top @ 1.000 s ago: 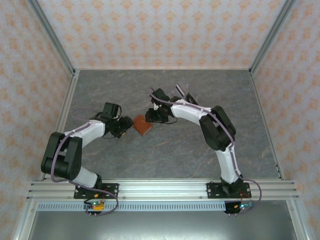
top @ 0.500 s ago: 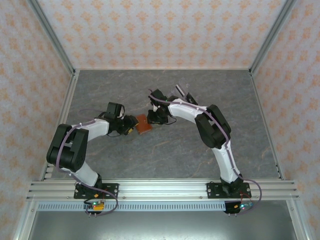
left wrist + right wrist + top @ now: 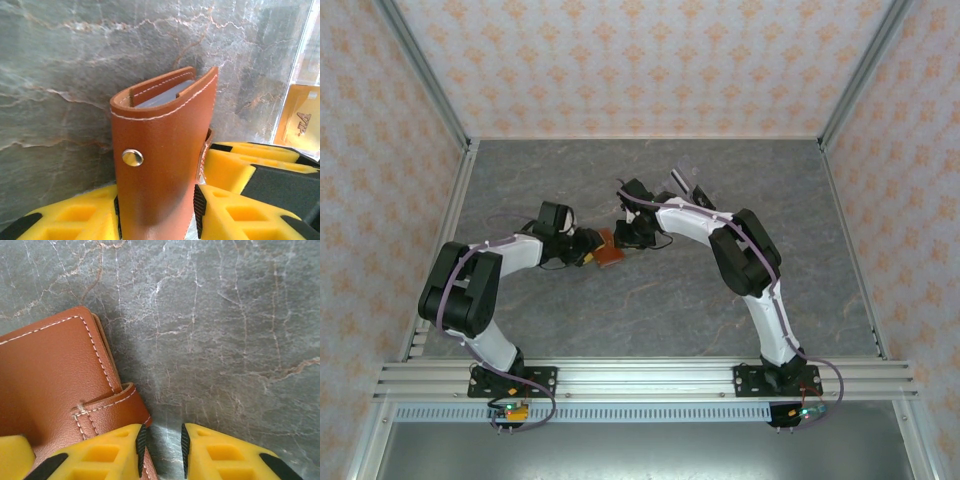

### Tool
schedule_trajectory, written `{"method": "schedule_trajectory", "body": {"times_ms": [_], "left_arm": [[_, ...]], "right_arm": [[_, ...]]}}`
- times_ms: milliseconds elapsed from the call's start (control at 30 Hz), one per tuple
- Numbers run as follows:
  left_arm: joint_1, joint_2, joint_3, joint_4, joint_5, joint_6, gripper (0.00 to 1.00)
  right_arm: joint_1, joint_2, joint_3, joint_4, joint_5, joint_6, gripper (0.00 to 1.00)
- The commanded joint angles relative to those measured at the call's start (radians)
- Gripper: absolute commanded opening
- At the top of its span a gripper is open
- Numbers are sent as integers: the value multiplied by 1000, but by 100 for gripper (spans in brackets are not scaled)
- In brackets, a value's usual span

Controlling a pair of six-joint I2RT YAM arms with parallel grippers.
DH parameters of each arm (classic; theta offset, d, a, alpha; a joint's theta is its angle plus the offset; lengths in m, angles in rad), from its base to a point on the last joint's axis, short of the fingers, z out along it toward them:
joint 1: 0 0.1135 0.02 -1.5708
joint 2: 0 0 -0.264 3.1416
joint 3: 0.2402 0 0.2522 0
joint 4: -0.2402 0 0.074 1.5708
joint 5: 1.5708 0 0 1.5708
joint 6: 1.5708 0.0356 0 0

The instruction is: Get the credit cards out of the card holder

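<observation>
We log: card holder (image 3: pixel 160 165) folded shut, pinched by left gripper (image 3: pixel 159 212) jaws | right gripper (image 3: pixel 160 442) jaws narrow beside holder's strap, grip unclear | credit cards not yet pulled out.

Grey marbled table (image 3: pixel 570 170), clear plastic sleeve (image 3: pixel 309 55) lying on it, orange-patterned walls (image 3: pixel 640 60), aluminium rail (image 3: pixel 640 378) along near edge

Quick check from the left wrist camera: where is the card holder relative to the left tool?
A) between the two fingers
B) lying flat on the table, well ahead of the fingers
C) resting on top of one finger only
A: the card holder stands in the left tool, with a yellow finger against each of its sides.
</observation>
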Motion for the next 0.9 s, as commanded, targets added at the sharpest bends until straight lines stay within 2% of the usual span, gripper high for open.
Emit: {"method": "schedule_trajectory", "body": {"times_ms": [0,167,267,300,367,467,600,667,767,833,867], "left_arm": [[-13,-14,36,12,24,39,36],[-14,-54,59,-94,-40,89,21],[-27,-91,108,-269,-123,163,15],[-39,-106,133,-346,-179,196,15],[-78,-131,197,-534,-359,265,15],[-131,-138,291,-725,-573,322,15],[-197,-114,402,-882,-789,341,15],[-238,-83,453,-941,-883,332,15],[-321,-5,533,-1050,-1073,298,17],[-345,47,549,-1063,-1124,265,18],[-354,73,550,-1052,-1113,257,19]], "right_arm": [[-1,-23,-26,14,-23,14,29],[-29,-146,-127,86,44,53,34],[-53,-239,-199,122,95,75,44],[-61,-265,-221,128,115,82,47],[-76,-325,-272,150,156,96,55],[-94,-407,-345,182,216,100,72],[-115,-488,-408,207,290,79,86],[-117,-510,-417,207,314,53,99],[-118,-544,-428,207,380,21,99],[-119,-585,-458,223,443,21,99],[-119,-606,-474,225,471,23,99]]}}
